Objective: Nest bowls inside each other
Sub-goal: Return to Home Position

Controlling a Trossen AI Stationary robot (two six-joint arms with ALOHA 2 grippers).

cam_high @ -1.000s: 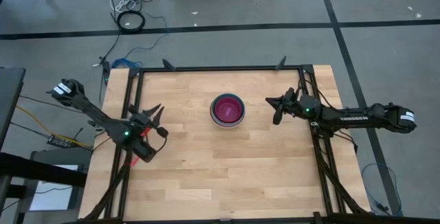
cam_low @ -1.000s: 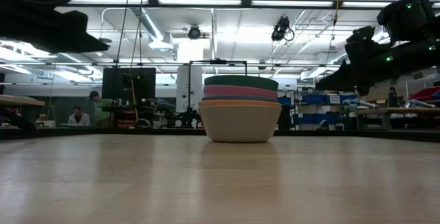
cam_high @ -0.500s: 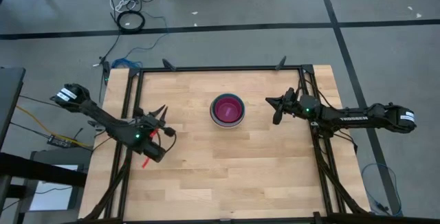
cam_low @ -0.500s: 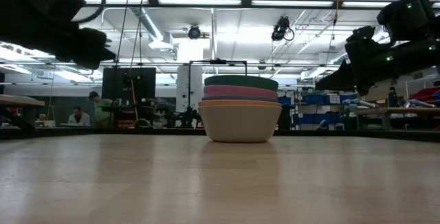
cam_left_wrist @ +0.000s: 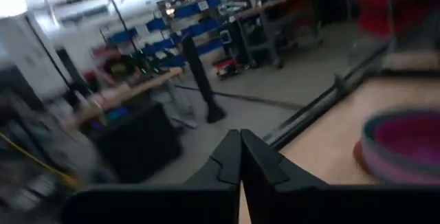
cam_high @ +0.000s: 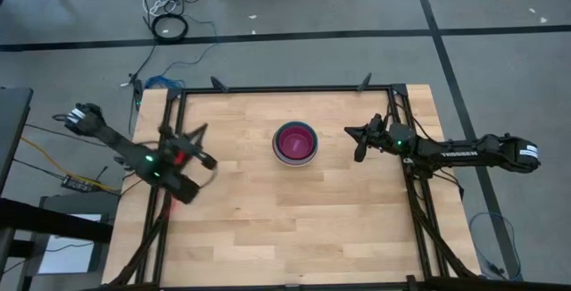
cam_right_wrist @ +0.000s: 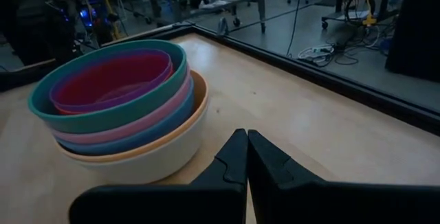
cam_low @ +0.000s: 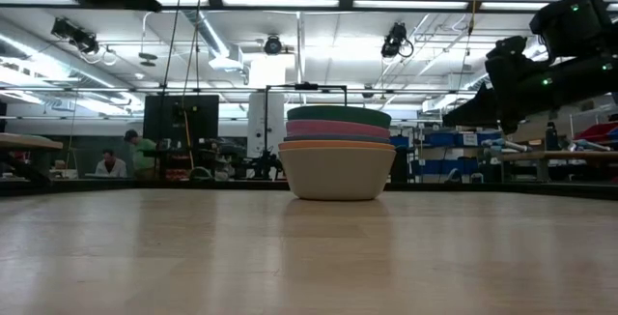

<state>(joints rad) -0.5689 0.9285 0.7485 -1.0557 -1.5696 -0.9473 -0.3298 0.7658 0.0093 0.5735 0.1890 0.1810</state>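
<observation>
The bowls stand nested in one stack (cam_high: 295,142) at the middle of the table, a little toward the far edge. The grey-white bowl (cam_right_wrist: 151,157) is at the bottom on the wood. Orange, blue, pink and teal rims (cam_right_wrist: 103,110) rise above it, and purple and magenta bowls (cam_right_wrist: 113,80) sit inside. My left gripper (cam_high: 198,139) hangs shut and empty above the table's left part, well left of the stack (cam_left_wrist: 405,148). My right gripper (cam_high: 359,143) is shut and empty, raised off the wood just right of the stack (cam_low: 338,156).
A black metal frame (cam_high: 285,87) runs along the table's far, left and right edges. Bare wood lies on the near half (cam_high: 294,228). In the low view the room beyond shows benches and a seated person (cam_low: 109,165).
My left gripper has risen, leaving the low view upward, while rolling about its own line. My right gripper and the stack of bowls have kept still.
</observation>
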